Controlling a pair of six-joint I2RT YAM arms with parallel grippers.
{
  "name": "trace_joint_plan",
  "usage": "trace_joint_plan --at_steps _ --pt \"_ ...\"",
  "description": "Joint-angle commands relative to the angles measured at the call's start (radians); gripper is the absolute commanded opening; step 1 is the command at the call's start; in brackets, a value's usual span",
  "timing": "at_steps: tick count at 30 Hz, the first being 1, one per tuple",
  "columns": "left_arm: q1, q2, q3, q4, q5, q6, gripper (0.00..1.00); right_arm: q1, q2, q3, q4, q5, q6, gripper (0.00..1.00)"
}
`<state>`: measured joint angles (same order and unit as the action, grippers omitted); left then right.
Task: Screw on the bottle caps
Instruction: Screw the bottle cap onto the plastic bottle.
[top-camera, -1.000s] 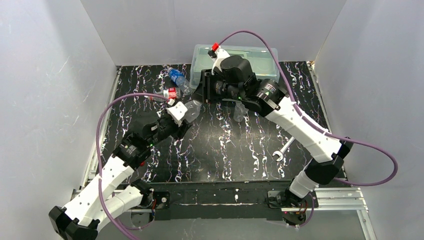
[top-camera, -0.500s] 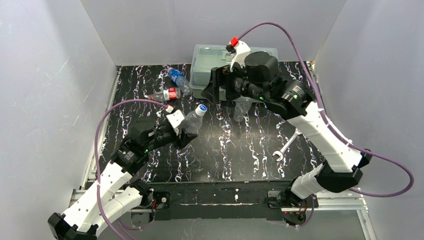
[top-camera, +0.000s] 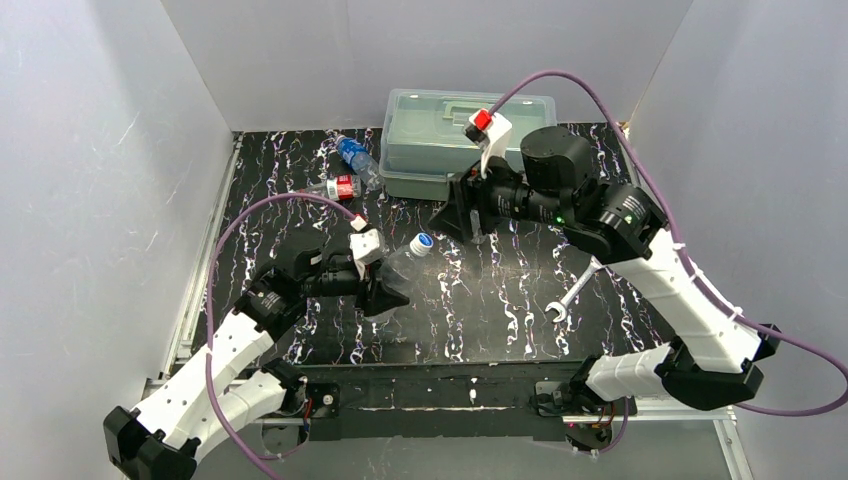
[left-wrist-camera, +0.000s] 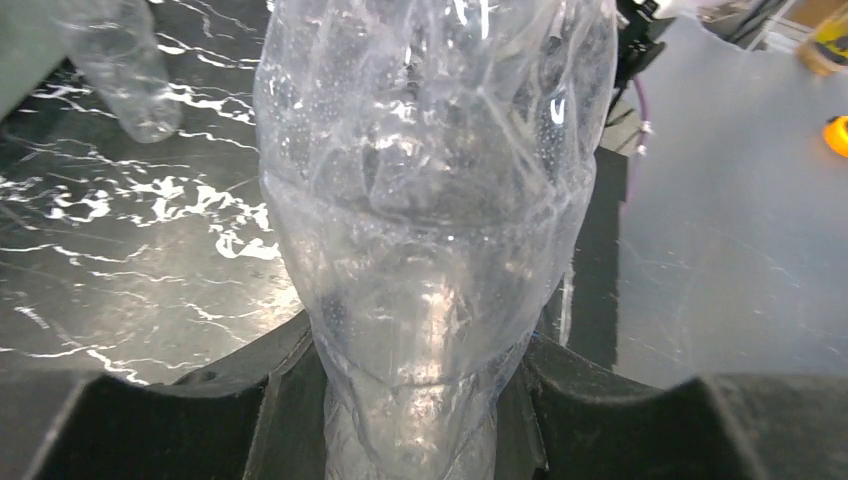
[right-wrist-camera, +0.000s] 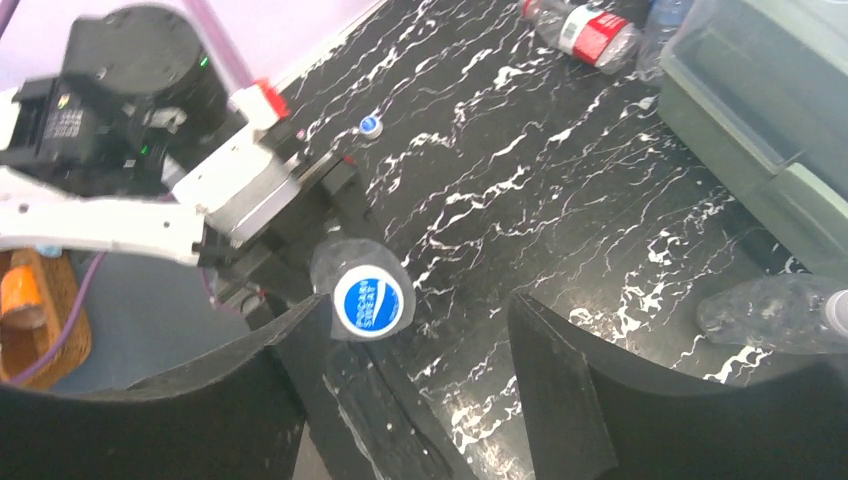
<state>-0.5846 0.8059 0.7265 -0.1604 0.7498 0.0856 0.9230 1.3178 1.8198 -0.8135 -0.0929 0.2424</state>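
Note:
My left gripper (top-camera: 385, 290) is shut on a plain clear bottle (top-camera: 402, 265), held tilted above the table. The bottle fills the left wrist view (left-wrist-camera: 430, 200), squeezed between the two fingers of the left gripper (left-wrist-camera: 420, 400). A blue and white cap (top-camera: 424, 242) sits on its mouth and faces the right wrist camera (right-wrist-camera: 368, 301). My right gripper (top-camera: 455, 218) hangs open a little way beyond that cap, with nothing between the fingers of the right gripper (right-wrist-camera: 418, 305). A red-label bottle (top-camera: 340, 187) and a blue-label bottle (top-camera: 352, 155) lie at the back left.
A translucent lidded box (top-camera: 450, 135) stands at the back. Another plain bottle (right-wrist-camera: 775, 312) lies near it, beside my right gripper. A silver wrench (top-camera: 570, 298) lies at the right. A small loose blue cap (right-wrist-camera: 369, 125) rests on the table.
My right gripper let go at the bottle's mouth, opened and drew back to the right. The left arm pulled the capped bottle toward the near edge.

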Motion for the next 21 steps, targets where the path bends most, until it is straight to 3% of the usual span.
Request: trace_joint_plan --at_steps 1,6,13,21 --pt "0.003 0.005 0.040 -0.008 0.154 -0.041 0.00 0.000 -0.068 -0.042 0.043 -0.134 -0.071 0.70" --pt "0.003 0.016 0.051 -0.002 0.210 -0.067 0.00 0.001 -0.061 -0.102 0.072 -0.282 -0.090 0.63" --pt "0.003 0.029 0.059 0.001 0.239 -0.078 0.00 0.002 -0.046 -0.129 0.111 -0.314 -0.096 0.63" --pt "0.003 0.023 0.060 -0.007 0.235 -0.073 0.00 0.002 -0.021 -0.141 0.130 -0.363 -0.085 0.52"
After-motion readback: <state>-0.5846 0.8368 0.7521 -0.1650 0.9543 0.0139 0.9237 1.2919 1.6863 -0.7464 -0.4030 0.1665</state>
